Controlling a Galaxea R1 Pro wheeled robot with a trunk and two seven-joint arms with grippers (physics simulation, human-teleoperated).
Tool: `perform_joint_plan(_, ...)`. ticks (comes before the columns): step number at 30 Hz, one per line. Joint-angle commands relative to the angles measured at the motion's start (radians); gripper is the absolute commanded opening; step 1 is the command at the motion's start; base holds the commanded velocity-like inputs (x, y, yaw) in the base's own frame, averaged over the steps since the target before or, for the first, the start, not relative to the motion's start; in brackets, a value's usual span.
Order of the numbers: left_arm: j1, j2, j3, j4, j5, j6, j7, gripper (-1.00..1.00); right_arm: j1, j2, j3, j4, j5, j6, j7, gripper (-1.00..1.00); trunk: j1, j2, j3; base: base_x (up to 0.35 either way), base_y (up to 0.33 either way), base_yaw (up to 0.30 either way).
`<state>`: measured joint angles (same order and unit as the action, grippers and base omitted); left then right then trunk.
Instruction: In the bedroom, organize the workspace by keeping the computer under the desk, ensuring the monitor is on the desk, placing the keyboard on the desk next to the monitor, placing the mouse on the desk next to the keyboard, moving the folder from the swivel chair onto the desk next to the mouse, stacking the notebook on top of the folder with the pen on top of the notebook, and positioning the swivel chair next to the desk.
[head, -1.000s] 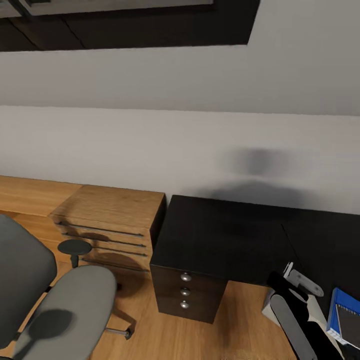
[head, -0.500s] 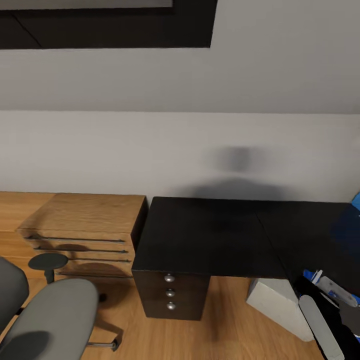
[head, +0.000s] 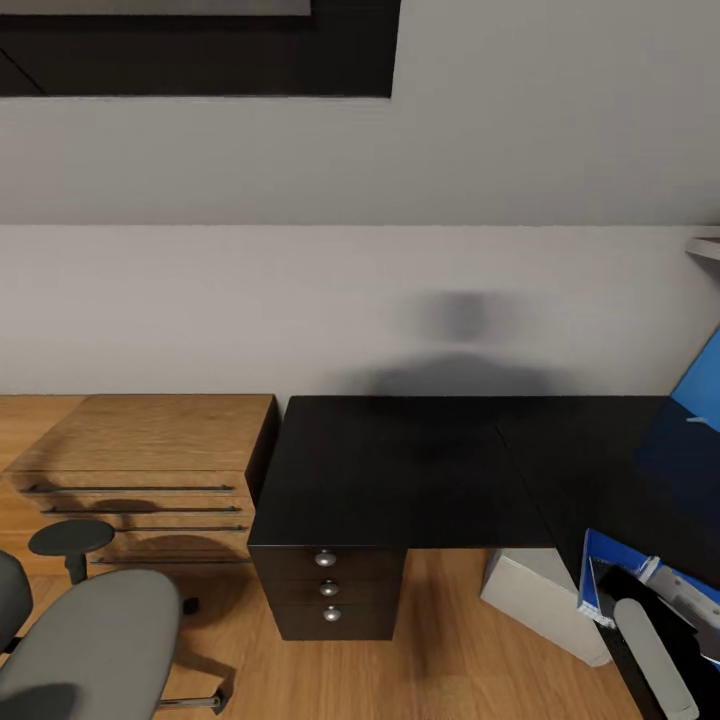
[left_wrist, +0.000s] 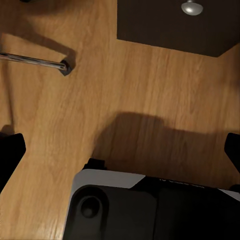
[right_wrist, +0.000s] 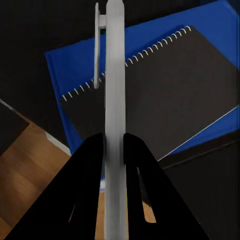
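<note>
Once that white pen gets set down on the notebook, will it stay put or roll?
The pen looks round and smooth, so it may roll. Its side clip might stop that. The notebook looks flat on the folder, which helps.

Blue folder (right_wrist: 80, 60), dark grey notebook (right_wrist: 170, 95), white pen (right_wrist: 114, 100)

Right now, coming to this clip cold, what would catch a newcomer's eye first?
In the right wrist view, the right gripper pinches a slim white pen above the dark spiral notebook, which lies on the bright blue folder. In the head view, the glossy black desk stands against the wall, with the grey swivel chair on the wooden floor at lower left.
</note>
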<state>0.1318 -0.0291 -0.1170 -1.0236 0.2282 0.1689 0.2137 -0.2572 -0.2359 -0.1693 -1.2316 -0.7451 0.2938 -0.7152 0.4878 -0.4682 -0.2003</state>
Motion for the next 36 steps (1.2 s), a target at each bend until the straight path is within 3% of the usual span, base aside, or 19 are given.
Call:
perform_joint_plan(1,0.0,0.001,-0.002,-0.003,0.01,0.004,0.007,1.0,-0.001,-0.002,-0.001,-0.002,-0.005,0.005,-0.002,-1.0,0.001,-0.002,-0.002,0.02,0.0,0.0)
perform_joint_plan(3,0.0,0.001,-0.003,-0.003,0.01,0.004,0.007,1.0,-0.001,-0.01,-0.002,0.001,-0.004,0.004,0.01,-1.0,0.001,-0.002,-0.002,0.088,0.0,0.0)
perform_joint_plan(6,0.0,0.001,-0.002,-0.003,0.01,0.004,0.007,1.0,-0.001,-0.038,-0.01,0.015,-0.006,0.006,0.082,-1.0,0.001,-0.002,-0.002,0.224,0.0,0.0)
perform_joint_plan(12,0.0,0.001,-0.002,-0.003,0.01,0.004,0.007,1.0,-0.024,-0.075,-0.078,0.083,-0.007,0.012,0.146,-1.0,0.001,-0.002,-0.002,0.126,0.0,0.0)
perform_joint_plan(14,0.0,0.001,-0.001,-0.003,0.01,0.004,0.007,1.0,-0.041,-0.097,-0.086,0.128,-0.008,0.013,0.152,-1.0,0.001,-0.002,-0.002,0.014,0.0,0.0)
perform_joint_plan(15,0.0,0.001,-0.001,-0.003,0.01,0.004,0.007,1.0,-0.085,-0.116,-0.102,0.217,-0.008,0.013,0.182,-1.0,0.001,-0.002,-0.002,0.002,0.0,0.0)
perform_joint_plan(26,0.0,0.001,-0.002,-0.003,0.009,0.004,0.007,1.0,-0.225,-0.164,-0.109,0.493,-0.005,0.005,0.287,-1.0,0.001,-0.002,-0.002,0.0,0.0,0.0)
perform_joint_plan(36,0.0,0.001,-0.002,-0.003,0.01,0.004,0.007,1.0,-0.252,-0.171,-0.108,0.557,-0.001,0.004,0.303,-1.0,0.001,-0.002,-0.002,0.0,0.0,0.0)
